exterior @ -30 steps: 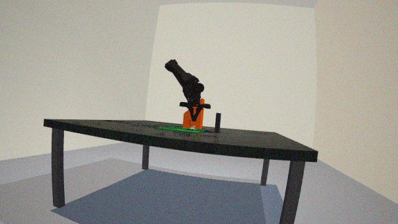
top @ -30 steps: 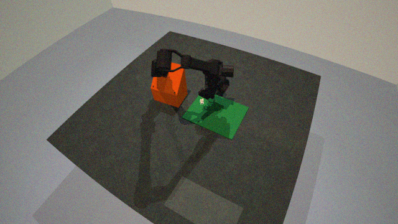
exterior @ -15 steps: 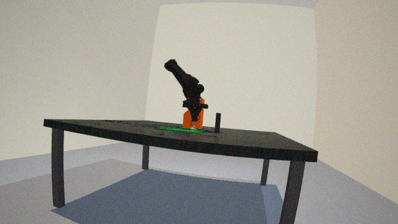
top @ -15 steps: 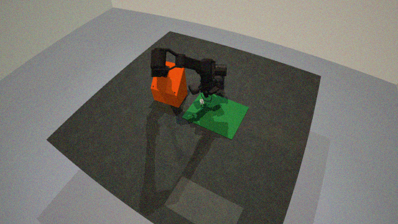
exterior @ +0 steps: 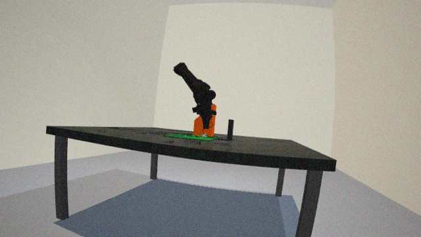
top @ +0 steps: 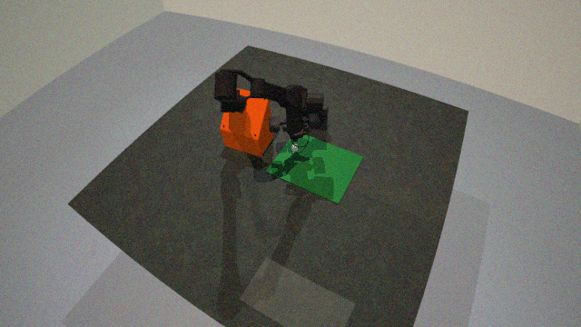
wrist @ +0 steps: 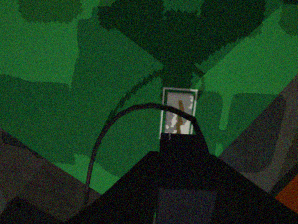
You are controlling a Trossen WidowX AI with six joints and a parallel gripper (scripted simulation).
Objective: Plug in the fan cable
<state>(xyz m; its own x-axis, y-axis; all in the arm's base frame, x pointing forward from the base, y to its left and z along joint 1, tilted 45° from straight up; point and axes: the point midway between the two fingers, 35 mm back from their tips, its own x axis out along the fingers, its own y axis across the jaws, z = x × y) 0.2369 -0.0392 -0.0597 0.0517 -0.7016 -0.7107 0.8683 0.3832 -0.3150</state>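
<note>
The green board (top: 345, 164) (exterior: 174, 135) (wrist: 40, 107) lies flat on the table. The fan header (top: 294, 148) (wrist: 172, 102), a small pale, white-rimmed box with brownish pins, stands on it near one edge. My gripper (top: 296, 137) (exterior: 206, 128) (wrist: 180, 162) is shut on the dark plug (wrist: 177, 142) and holds it above the board, close to the header. In the wrist view the plug covers the header's near end; the gap in height cannot be told. The thin black cable (wrist: 150, 105) (exterior: 212, 124) arches from the gripper across the header and down to the left.
An orange block-shaped body (top: 247, 129) (exterior: 198, 128) stands beside the board, near the arm's base side. A dark upright post (exterior: 231, 130) stands right of the board in the exterior view. The dark table top (top: 386, 118) carries the arm's shadows.
</note>
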